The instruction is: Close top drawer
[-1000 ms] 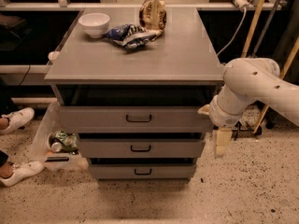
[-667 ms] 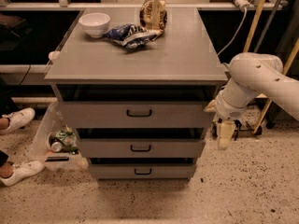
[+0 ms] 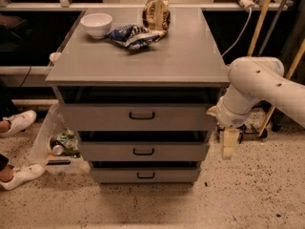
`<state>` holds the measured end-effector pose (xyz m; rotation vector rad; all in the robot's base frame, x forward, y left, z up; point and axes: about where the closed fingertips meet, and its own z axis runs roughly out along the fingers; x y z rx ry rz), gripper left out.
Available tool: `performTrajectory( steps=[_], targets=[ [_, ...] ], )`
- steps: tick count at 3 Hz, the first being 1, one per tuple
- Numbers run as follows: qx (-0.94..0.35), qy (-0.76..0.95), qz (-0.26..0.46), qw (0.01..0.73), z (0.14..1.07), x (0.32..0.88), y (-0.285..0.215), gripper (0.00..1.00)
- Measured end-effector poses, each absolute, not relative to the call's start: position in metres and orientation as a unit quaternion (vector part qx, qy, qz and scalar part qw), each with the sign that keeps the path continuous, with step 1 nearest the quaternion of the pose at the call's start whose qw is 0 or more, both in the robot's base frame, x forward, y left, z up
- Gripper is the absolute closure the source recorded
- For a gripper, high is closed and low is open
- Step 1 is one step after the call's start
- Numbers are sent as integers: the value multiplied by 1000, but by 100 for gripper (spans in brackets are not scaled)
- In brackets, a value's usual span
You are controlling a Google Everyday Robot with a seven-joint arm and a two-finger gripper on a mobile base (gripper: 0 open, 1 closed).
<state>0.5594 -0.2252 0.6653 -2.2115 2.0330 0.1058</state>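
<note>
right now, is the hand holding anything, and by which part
Nothing: the hand hangs empty, lower right of the top drawer, away from its handle.

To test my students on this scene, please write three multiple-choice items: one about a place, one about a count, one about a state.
1. Where is the gripper relative to the cabinet?
A. On top of it
B. Beside its right side, at drawer height
C. Under it

2. How many drawers have a black bar handle?
A. Two
B. Three
C. Five

3. What is the state of the top drawer?
A. Shut flush
B. Pulled partly out
C. Taken out completely

Answers:
1 B: the gripper hangs from the white arm just right of the drawer fronts.
2 B: three grey fronts are stacked, each with one handle.
3 B: a dark gap shows between its front and the cabinet top.
</note>
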Motion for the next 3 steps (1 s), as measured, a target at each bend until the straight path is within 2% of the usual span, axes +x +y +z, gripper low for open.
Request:
performTrajectory(
  steps=[1,2,3],
  targets=[
    [-718,691,-14,80,697,517,-219,0],
    [-667,727,-83,137,742,469,-206,0],
    [-596,772,-111,191,768,410,-175,0]
  ],
)
